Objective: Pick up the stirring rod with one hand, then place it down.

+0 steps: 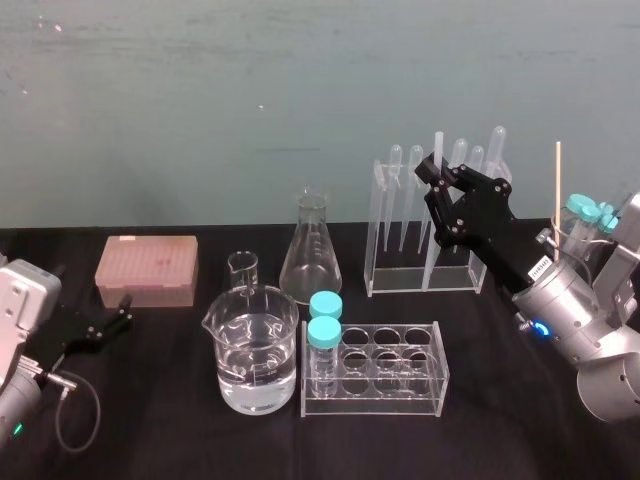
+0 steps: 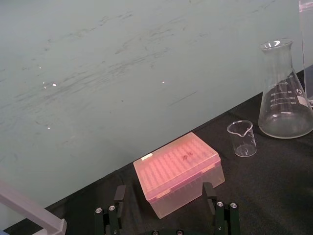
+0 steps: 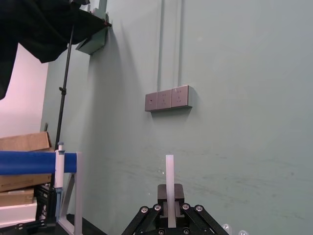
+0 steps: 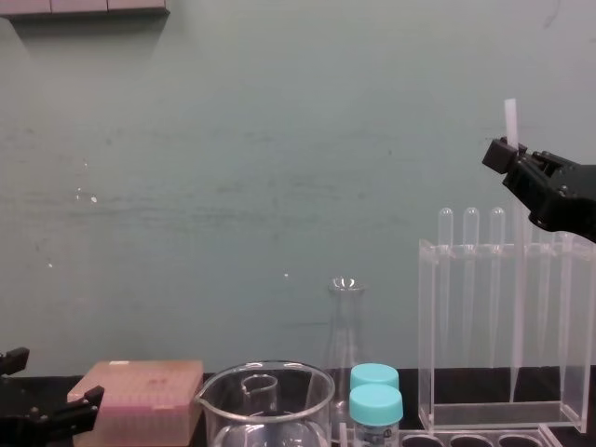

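Right gripper [image 4: 506, 151] clenched on stirring rod [image 4: 510, 116] — rod jutting upward, left gripper [image 1: 122, 312] parked, splayed

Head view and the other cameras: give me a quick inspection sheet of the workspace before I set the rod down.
Surface: black-covered table, crowded with labware.
Job's things: stirring rod upright in the right gripper, lifted off the table.
Clutter: pink tip box, small beaker, conical flask, water-filled beaker, vial rack holding two blue-capped vials, pipette rack.
Grippers: right gripper shut on the rod, raised near the pipette rack's top; left gripper low beside the tip box, fingers open.
Cables: grey cable loops beside the left arm.
Surroundings: teal wall with wall sockets.
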